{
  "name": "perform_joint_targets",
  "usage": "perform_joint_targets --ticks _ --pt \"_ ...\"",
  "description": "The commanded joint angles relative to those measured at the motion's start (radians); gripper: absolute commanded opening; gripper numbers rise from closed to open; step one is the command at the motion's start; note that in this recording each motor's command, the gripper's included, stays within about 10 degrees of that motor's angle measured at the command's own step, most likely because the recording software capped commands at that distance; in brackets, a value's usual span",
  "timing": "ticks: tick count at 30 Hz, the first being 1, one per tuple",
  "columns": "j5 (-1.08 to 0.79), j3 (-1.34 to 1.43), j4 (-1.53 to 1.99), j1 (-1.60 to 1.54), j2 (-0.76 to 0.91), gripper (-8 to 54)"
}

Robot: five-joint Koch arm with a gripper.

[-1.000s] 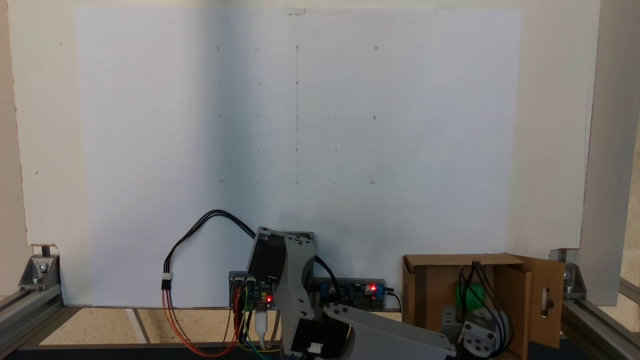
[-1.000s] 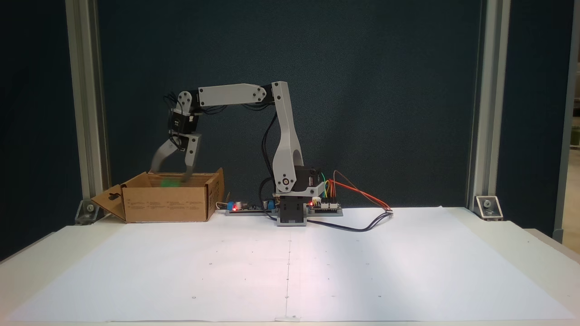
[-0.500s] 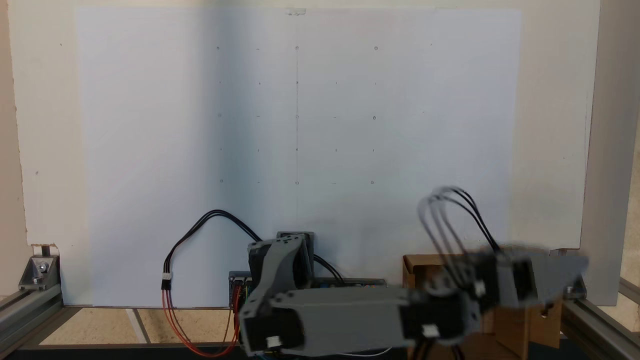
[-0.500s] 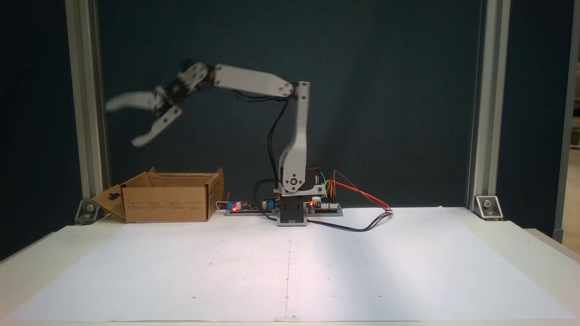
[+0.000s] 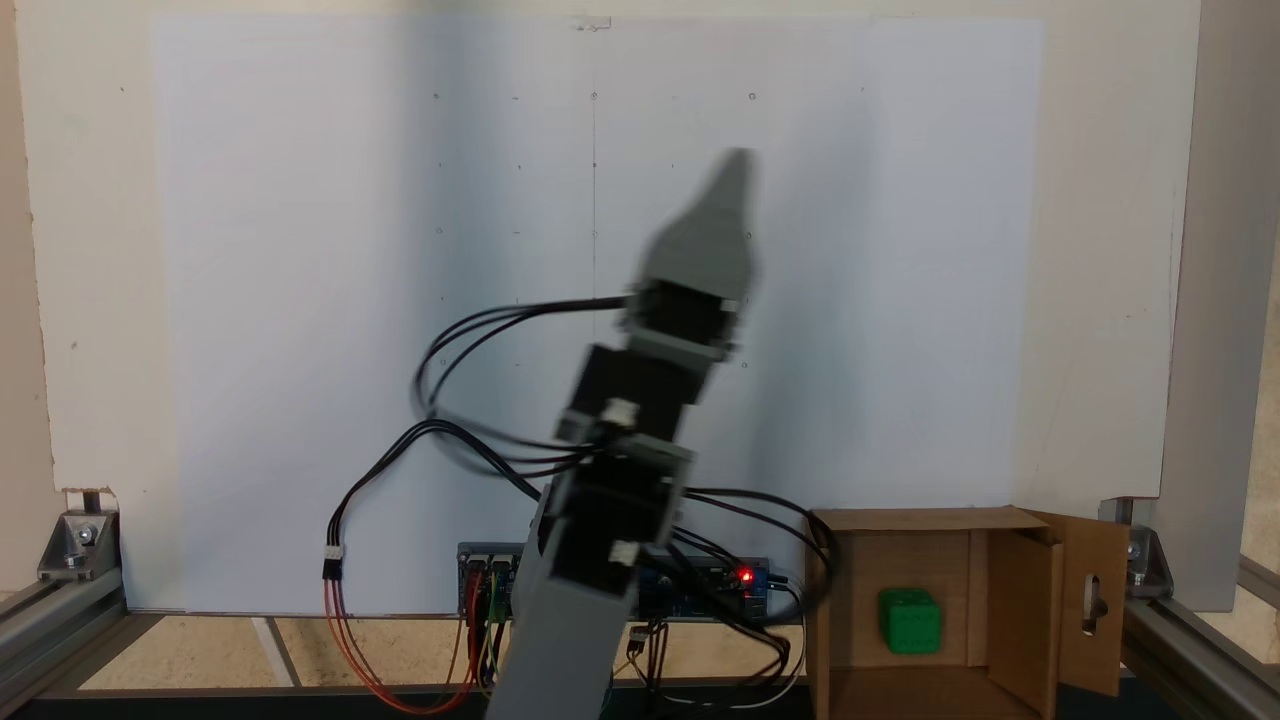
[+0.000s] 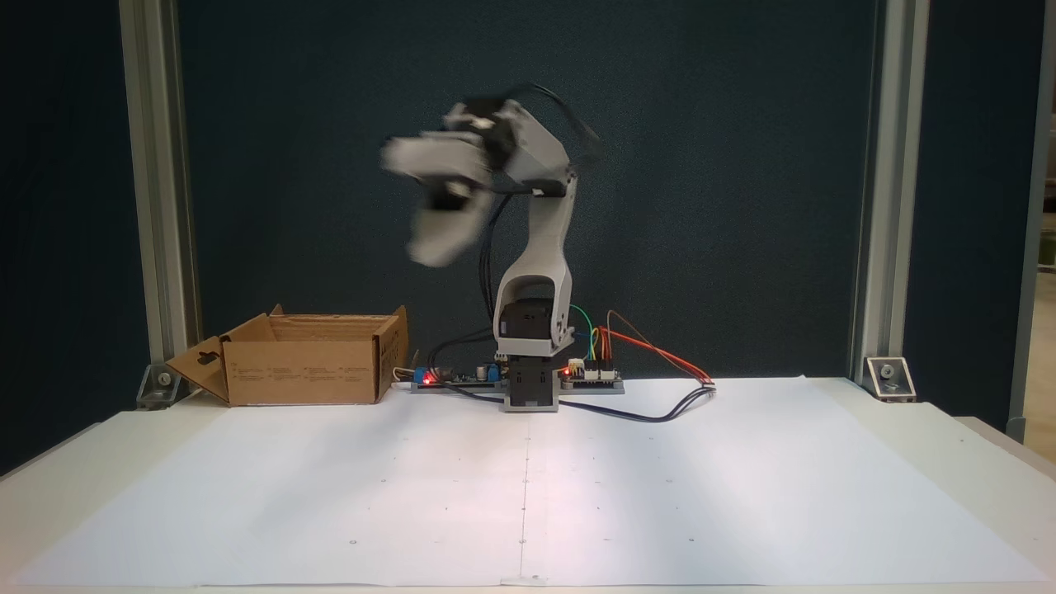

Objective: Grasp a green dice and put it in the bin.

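A: Green dice [image 5: 909, 621] is on the floor of the bin [image 5: 1020, 600], lying flat and free, nothing touching it. The side-on fixed view gives you the bin [image 6: 305, 371] at the left, on the worktop [image 6: 742, 495], with the dice hidden behind its cardboard wall.

B: So what's the step for you now?

A: Looks like the drop is done, so my read is retreat and park. Fold the arm toward its base [image 6: 528, 388] smoothly. Don't swing low over the bin, because the flap with the cut-out [image 5: 1092, 600] sticks out and a clip could tip the box.

B: End effector?

A: Blurred in both fixed views. From above, the end effector [image 5: 735, 165] shows one tapered tip out over the white sheet [image 5: 300, 300]. From the side, the end effector [image 6: 429, 252] is high in the air, up and left of the base. Open or closed, I cannot tell; the smear hides the gap. Nothing green shows on it.

B: Dice relative to it?

A: Well apart. The dice sits low in the bin, at the right of the top-down view; the end effector is up high and off toward the sheet's middle. Watch the black cables [image 5: 480, 330] looping beside the arm, and ease off so they don't snag.
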Motion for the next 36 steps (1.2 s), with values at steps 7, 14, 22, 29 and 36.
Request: perform_joint_targets --ticks 7,14,22,29,36 --pt "0.049 0.351 -0.348 -0.258 0.196 45.2" --pt "0.049 0.598 -0.649 -0.233 0.291 44.7" --pt "0.041 0.796 -0.978 -0.229 0.298 43.5" --pt "0.032 0.942 -1.267 -0.229 0.298 43.2" --pt "0.026 1.088 -1.547 -0.229 0.298 43.2"
